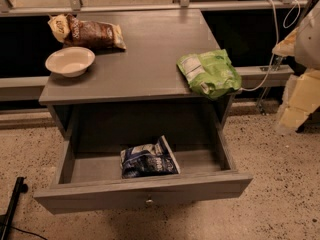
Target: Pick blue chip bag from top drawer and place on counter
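Bags, crinkled foil, three: blue chip bag (148, 160), navy with white markings, is lying inside the open top drawer (142, 191), just behind its front panel; green bag (210, 73) is overhanging the table's (150, 44) front right corner; brown bag (87, 32) is resting at the back left corner. Bowl (70, 61), one, round, pale, is sitting near the left edge. Table and drawer: flat grey wood. Gripper (299, 101), pale, is hanging beyond the right edge; it is fully open.
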`<state>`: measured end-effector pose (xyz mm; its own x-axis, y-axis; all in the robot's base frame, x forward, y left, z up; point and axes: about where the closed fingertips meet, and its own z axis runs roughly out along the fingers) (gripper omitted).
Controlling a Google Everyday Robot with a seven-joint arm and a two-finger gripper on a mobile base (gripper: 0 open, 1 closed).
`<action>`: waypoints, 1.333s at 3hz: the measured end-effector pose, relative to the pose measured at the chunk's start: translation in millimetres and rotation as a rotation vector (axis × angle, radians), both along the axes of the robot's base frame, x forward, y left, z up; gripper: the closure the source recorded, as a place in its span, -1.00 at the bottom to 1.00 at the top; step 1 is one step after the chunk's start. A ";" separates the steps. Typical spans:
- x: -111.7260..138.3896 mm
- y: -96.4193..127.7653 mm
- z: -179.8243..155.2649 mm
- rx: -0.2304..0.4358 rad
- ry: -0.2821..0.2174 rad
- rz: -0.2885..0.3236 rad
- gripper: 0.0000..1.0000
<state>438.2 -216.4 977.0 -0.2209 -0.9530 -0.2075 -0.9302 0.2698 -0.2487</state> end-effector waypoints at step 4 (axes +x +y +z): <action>15.9 95.7 -70.8 0.124 -0.147 0.189 -1.00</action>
<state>454.2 -120.8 906.2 -0.0007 -0.9398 -0.3417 -0.9233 0.1319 -0.3607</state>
